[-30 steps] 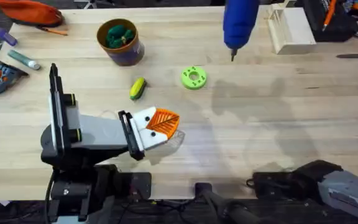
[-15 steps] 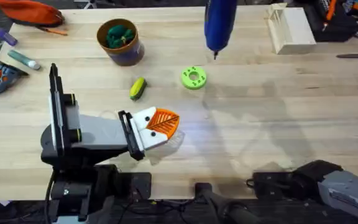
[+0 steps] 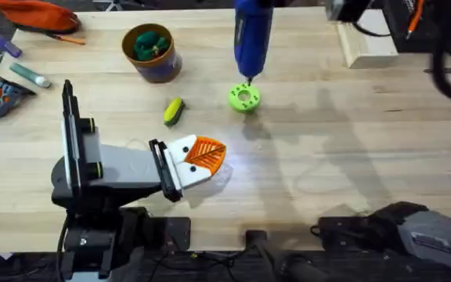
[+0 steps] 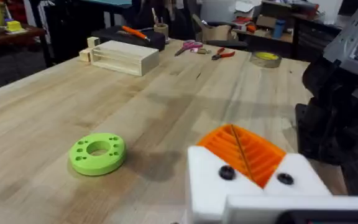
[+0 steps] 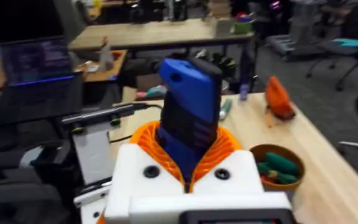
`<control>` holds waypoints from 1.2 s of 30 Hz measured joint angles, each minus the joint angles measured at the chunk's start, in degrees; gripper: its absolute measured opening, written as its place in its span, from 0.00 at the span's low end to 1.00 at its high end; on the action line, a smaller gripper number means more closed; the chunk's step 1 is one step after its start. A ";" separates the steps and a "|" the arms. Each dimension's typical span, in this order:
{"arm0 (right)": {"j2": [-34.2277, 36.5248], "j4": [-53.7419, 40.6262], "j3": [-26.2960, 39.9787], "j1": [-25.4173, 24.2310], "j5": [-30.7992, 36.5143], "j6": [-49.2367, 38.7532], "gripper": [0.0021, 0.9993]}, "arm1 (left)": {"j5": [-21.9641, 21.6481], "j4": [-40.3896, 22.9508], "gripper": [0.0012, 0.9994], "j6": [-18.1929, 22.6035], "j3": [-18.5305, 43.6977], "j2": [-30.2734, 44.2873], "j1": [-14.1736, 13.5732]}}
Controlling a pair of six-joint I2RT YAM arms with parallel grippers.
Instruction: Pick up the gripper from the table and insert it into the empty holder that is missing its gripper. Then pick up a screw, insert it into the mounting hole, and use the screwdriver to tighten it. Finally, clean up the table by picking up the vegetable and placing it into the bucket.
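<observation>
Jaws on the right gripper (image 5: 188, 165) are clamped on the screwdriver (image 3: 252, 35); left gripper (image 3: 202, 157) jaws look closed together, nothing between them.

Going big to small on the wooden surface (image 3: 351, 149): bucket (image 3: 152, 52) up around 11 o'clock with a green leafy toy inside, green ring dish (image 3: 244, 98) right under the screwdriver tip, vegetable (image 3: 173, 110) lying at 9 o'clock from that dish.

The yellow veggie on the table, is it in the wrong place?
Yes. The vegetable lies loose on the table, beside the bucket, not in it. A green leafy toy sits inside the bucket.
</observation>
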 joint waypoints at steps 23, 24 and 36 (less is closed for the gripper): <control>7.33 1.86 -4.85 -3.19 -12.41 -5.15 0.02 | -0.02 0.00 0.01 0.00 0.00 0.00 0.00; 7.36 2.33 -5.01 -3.19 -12.52 -5.41 0.02 | -0.02 0.00 0.01 0.00 0.00 0.01 0.00; 7.38 10.49 -5.03 -2.04 -14.14 -4.37 0.02 | -0.02 0.00 0.01 0.00 0.00 0.02 0.00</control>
